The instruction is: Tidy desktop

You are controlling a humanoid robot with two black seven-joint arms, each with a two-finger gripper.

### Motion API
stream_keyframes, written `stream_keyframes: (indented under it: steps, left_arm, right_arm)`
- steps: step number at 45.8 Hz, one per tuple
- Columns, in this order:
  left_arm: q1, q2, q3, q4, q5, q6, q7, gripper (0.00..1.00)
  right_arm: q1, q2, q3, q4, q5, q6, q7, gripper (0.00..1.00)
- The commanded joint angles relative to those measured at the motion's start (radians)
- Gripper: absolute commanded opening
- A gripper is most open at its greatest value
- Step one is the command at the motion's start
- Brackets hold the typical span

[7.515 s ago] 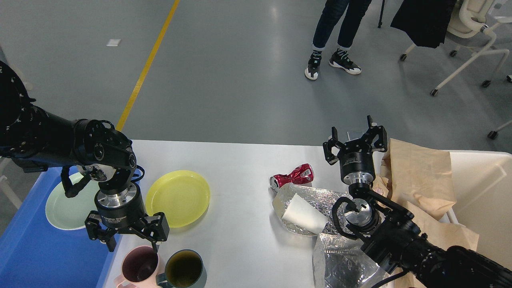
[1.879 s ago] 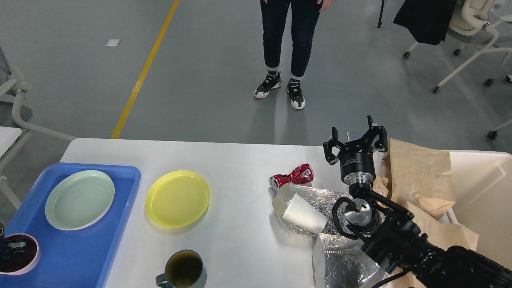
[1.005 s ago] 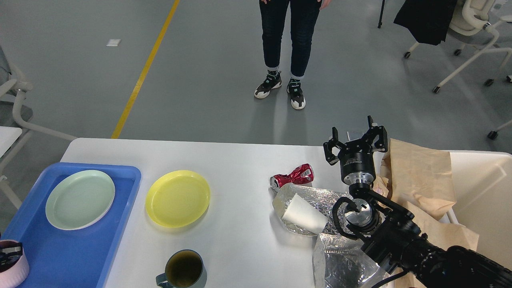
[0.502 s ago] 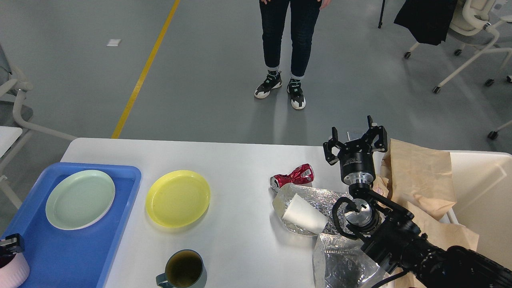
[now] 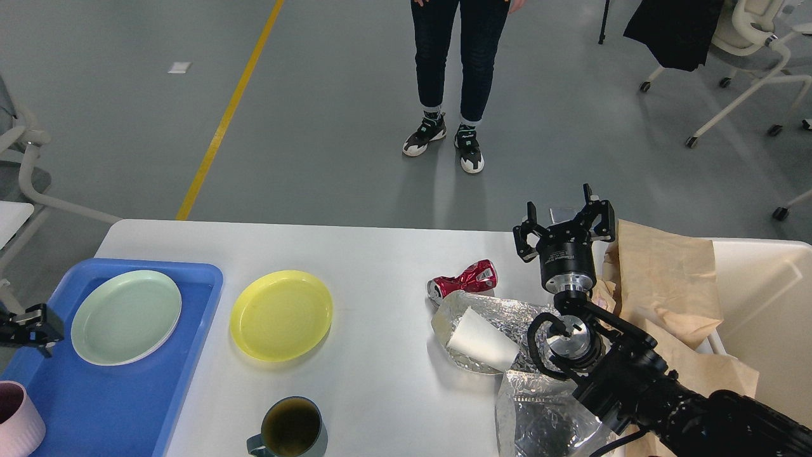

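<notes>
The white desktop [image 5: 380, 254] carries a yellow plate [image 5: 281, 314], a dark green mug [image 5: 293, 428] at the near edge, a crushed red can [image 5: 463, 279], and a white paper cup [image 5: 481, 339] lying on crumpled foil [image 5: 507, 312]. A blue tray [image 5: 127, 406] at the left holds a pale green plate [image 5: 125, 316] and a pink cup [image 5: 16, 419] in its near-left corner. Only a black tip of my left gripper [image 5: 28, 327] shows at the left edge, above the tray and apart from the pink cup. My right gripper [image 5: 564, 212] points level, open and empty, behind the can.
A foil bag [image 5: 545, 419] lies by my right arm. Brown paper [image 5: 666, 279] drapes over a cream bin [image 5: 767, 298] at the right. A person [image 5: 444, 63] stands beyond the table's far edge. Chairs stand at the far right [image 5: 748, 38] and far left [image 5: 25, 165].
My left gripper has let go of the pink cup and moved up and away from it; the cup now stands alone on the tray. The right arm has not moved.
</notes>
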Motion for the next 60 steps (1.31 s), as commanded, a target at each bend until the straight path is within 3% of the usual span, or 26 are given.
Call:
stream_keyframes:
  steps: [1, 12, 21, 32, 39, 47, 55, 60]
  left_arm:
    - [-0.061, -0.019, -0.08, -0.001, -0.052, -0.092, 0.003, 0.98]
    - [-0.202, -0.204, -0.089, -0.004, -0.187, -0.202, 0.003, 0.97]
    - [-0.199, -0.329, -0.08, -0.004, -0.187, -0.184, 0.005, 0.97]
    - [-0.161, -0.51, -0.08, -0.044, -0.187, -0.075, 0.006, 0.95]
    - [-0.125, -0.609, -0.075, -0.135, -0.184, -0.022, 0.011, 0.93]
    - [-0.063, -0.683, -0.074, -0.193, -0.181, 0.11, 0.015, 0.92]
    - [0.022, -0.741, -0.069, -0.195, -0.179, 0.255, 0.104, 0.92]
    - [0.034, -0.747, -0.075, -0.215, -0.177, 0.271, 0.111, 0.92]
  right_arm:
    - [0.0, 0.0, 0.0, 0.001, 0.002, 0.0, 0.0, 1.0]
    - [0.0, 0.0, 0.0, 0.001, 0.002, 0.0, 0.0, 1.0]
    - [0.0, 0.0, 0.0, 0.003, 0.0, 0.0, 0.0, 1.0]
    - [0.0, 0.0, 0.0, 0.003, 0.0, 0.0, 0.0, 1.0]
    - [0.0, 0.0, 0.0, 0.003, 0.0, 0.0, 0.0, 1.0]
    - [0.0, 0.0, 0.0, 0.003, 0.0, 0.0, 0.0, 1.0]
    - [0.0, 0.0, 0.0, 0.003, 0.0, 0.0, 0.0, 1.0]
    - [0.0, 0.0, 0.0, 0.003, 0.0, 0.0, 0.0, 1.0]
